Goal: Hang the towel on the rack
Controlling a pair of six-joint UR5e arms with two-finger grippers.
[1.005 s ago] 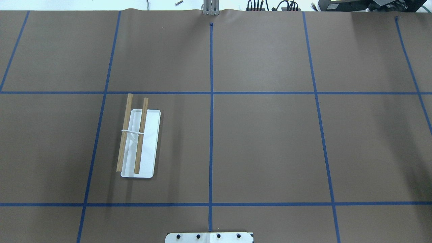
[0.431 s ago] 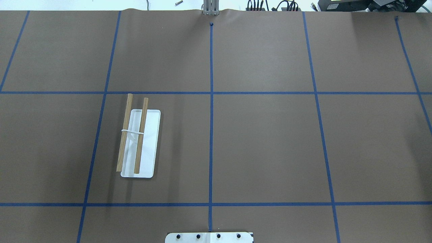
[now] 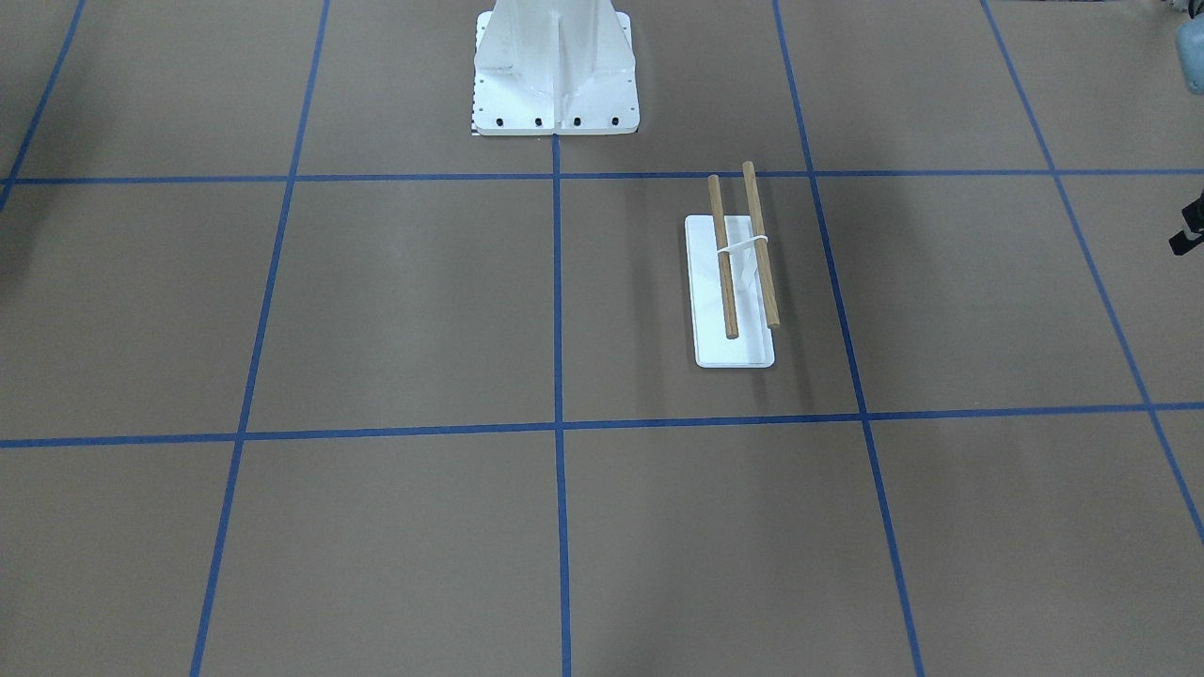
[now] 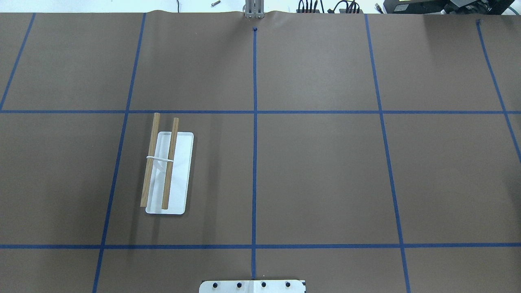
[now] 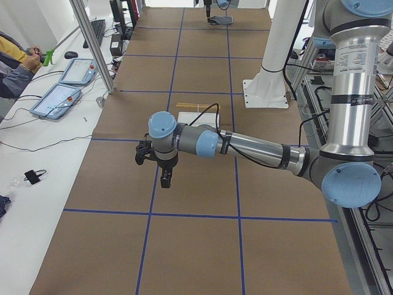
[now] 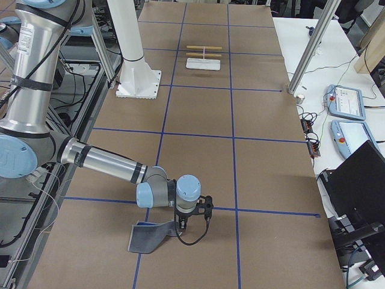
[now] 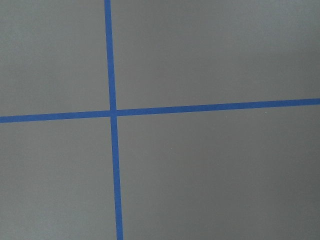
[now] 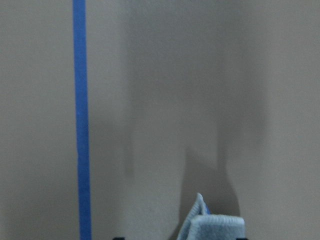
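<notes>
The rack (image 4: 167, 171) stands on the table's left half, a white base with two wooden dowels; it also shows in the front view (image 3: 738, 282), the left side view (image 5: 195, 107) and the right side view (image 6: 203, 55). Nothing hangs on it. The grey towel (image 6: 150, 236) lies near the table's right end with my right gripper (image 6: 182, 227), still open, coming down to one corner. That folded grey corner with its blue reverse fills the bottom of the right wrist view (image 8: 215, 225). My left gripper (image 5: 165, 182) points down above bare table at the left end; I cannot tell whether it is open.
The white bolted pedestal (image 3: 555, 75) stands at the robot's side of the table, mid-width. Aluminium posts (image 5: 92, 43) and a side table with tablets (image 6: 346, 102) line the far edge. Blue tape lines (image 7: 112, 112) cross the brown table cover.
</notes>
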